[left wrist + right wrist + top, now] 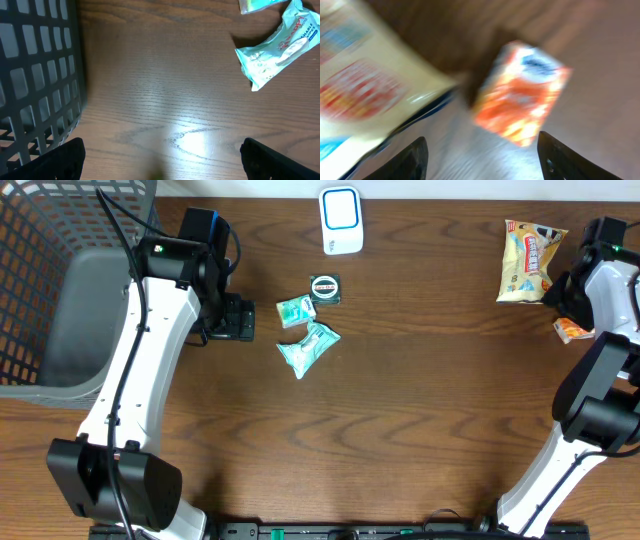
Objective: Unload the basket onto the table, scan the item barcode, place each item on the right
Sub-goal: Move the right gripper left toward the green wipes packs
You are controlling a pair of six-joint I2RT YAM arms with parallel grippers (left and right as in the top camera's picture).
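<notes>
The white barcode scanner (341,220) stands at the table's far edge. In the right wrist view, which is blurred by motion, an orange packet (520,95) lies just ahead of my right gripper (482,155), and a yellow snack bag (365,90) is to its left. The jaws there are open and hold nothing. In the overhead view that gripper (572,305) hangs between the snack bag (528,260) and the orange packet (570,331). My left gripper (162,160) is open and empty over the wood, left of a teal packet (275,50).
A dark mesh basket (60,280) fills the left side, close to my left arm; its wall (35,75) shows beside the left fingers. A second small teal packet (296,310) and a square black item (326,288) lie mid-table beside the larger teal packet (308,347).
</notes>
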